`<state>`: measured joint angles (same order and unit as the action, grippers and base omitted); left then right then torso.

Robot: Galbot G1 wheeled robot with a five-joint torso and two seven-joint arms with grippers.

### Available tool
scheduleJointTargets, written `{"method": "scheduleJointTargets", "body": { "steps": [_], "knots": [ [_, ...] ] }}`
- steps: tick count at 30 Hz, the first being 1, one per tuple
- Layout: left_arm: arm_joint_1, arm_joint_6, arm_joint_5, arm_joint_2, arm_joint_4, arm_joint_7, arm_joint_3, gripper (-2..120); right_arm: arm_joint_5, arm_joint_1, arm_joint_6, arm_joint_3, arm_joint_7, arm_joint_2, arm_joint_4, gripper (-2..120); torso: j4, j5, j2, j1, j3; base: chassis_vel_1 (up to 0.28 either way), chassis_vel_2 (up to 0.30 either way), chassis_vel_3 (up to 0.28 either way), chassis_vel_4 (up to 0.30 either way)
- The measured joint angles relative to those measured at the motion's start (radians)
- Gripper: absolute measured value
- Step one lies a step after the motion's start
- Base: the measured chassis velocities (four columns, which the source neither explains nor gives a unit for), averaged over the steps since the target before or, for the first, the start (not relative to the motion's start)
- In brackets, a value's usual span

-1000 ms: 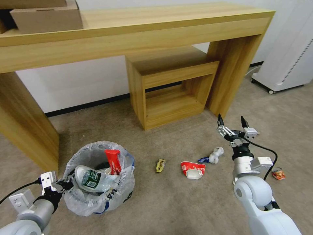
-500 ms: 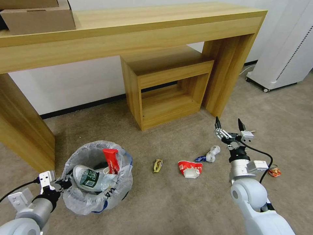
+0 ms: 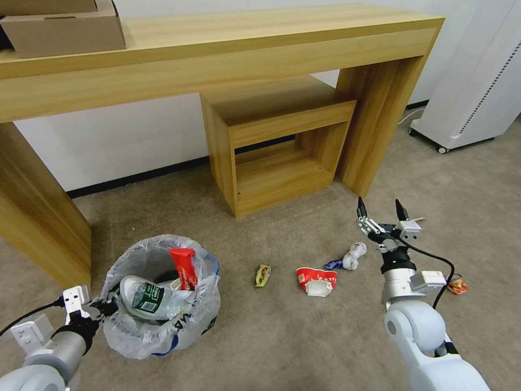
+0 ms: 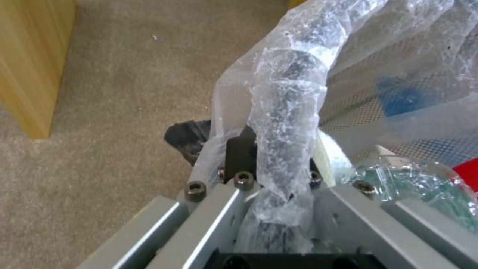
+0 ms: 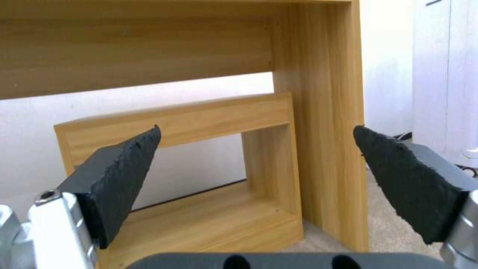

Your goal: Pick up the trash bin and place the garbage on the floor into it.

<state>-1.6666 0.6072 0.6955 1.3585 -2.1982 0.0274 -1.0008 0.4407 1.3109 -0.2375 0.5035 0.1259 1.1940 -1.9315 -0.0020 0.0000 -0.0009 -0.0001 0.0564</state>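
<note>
Bin [image 3: 163, 296] held off the floor [image 3: 304, 336], left of the wooden cubby [image 3: 277, 144]. Left gripper [image 3: 106, 308] clamped on the bin's bagged rim [image 4: 286, 112]. Crushed cup [image 3: 316, 281], wrapper [image 3: 262, 275], paper wad [image 3: 353, 255] right of bin. Right gripper [image 3: 382, 214] wide, empty, above the wad.

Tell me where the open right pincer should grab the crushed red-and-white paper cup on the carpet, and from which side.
Grip the crushed paper cup across its flattened red body, coming from above. It lies on its side on the carpet, squashed low, so its two long sides probably give the best hold. The right pincer hangs open above the floor, to the cup's right; nothing touches the cup.
</note>
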Motion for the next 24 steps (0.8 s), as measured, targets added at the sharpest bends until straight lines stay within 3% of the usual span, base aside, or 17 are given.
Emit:
{"method": "scheduleJointTargets", "body": {
  "steps": [19,24],
  "knots": [
    [-0.004,-0.01,-0.002,0.002,0.001,0.005,0.005,1,-0.013,0.014,-0.011,-0.007,-0.012,0.004,0.003,100,0.0,0.0001,0.0,0.0,0.0,-0.137,0.132,0.131,-0.136],
    [-0.003,-0.011,-0.005,0.004,0.008,0.006,0.007,1,0.018,0.024,0.034,-0.041,0.03,-0.004,0.006,100,0.0,0.0,0.0,0.0,0.0,-0.016,0.017,0.021,-0.007]
  ]
}}
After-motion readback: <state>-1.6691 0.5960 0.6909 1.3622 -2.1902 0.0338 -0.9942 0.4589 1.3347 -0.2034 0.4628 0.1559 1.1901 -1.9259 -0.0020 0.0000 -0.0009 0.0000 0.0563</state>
